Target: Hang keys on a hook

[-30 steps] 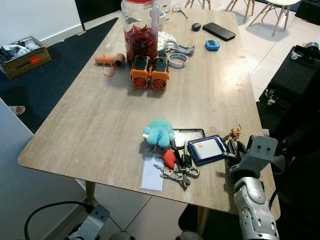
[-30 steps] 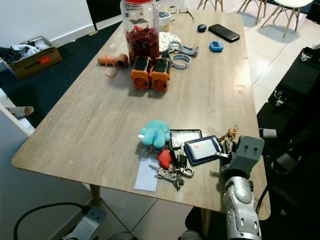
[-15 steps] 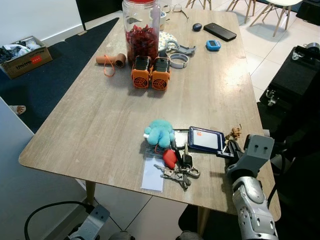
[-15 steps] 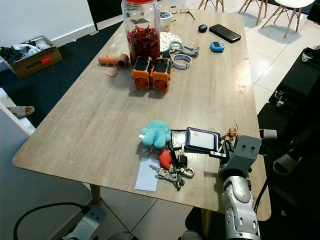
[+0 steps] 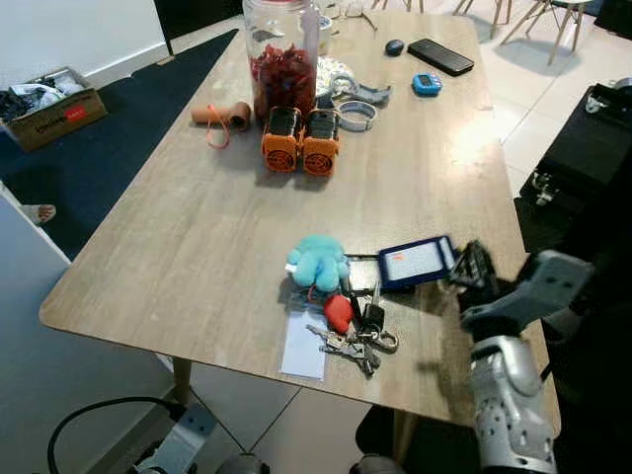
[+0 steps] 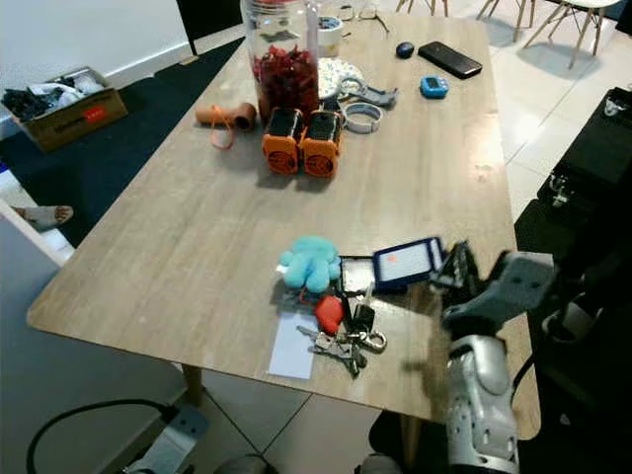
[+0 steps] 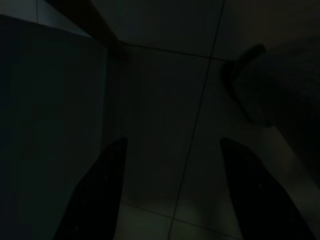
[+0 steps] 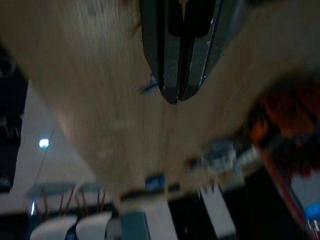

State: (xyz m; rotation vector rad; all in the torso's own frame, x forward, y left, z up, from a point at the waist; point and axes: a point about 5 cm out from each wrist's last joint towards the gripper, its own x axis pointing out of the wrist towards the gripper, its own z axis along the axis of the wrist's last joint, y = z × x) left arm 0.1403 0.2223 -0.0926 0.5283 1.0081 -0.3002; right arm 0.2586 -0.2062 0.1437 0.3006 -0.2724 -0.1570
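The bunch of keys (image 5: 355, 341) lies near the front edge of the wooden table (image 5: 197, 237). A red fob (image 5: 339, 313) and a teal plush toy (image 5: 318, 262) lie with it. A blue card holder (image 5: 415, 262) rises tilted off the table just right of the plush. My right gripper (image 5: 472, 267) is shut on its right end. In the blurred right wrist view its fingers (image 8: 167, 55) are pressed together over the wood. My left gripper (image 7: 175, 190) hangs open over a dark floor.
A white card (image 5: 303, 346) lies under the keys. At the far end stand a jar of red things (image 5: 281, 54), two orange blocks (image 5: 300, 141), a phone (image 5: 441, 56) and small items. A black case (image 5: 583, 148) is at the right, a cardboard box (image 5: 44, 104) on the floor at the left.
My right gripper has risen, lifting the blue card holder from flat on the table to tilted in the air. The keys and plush stay put.
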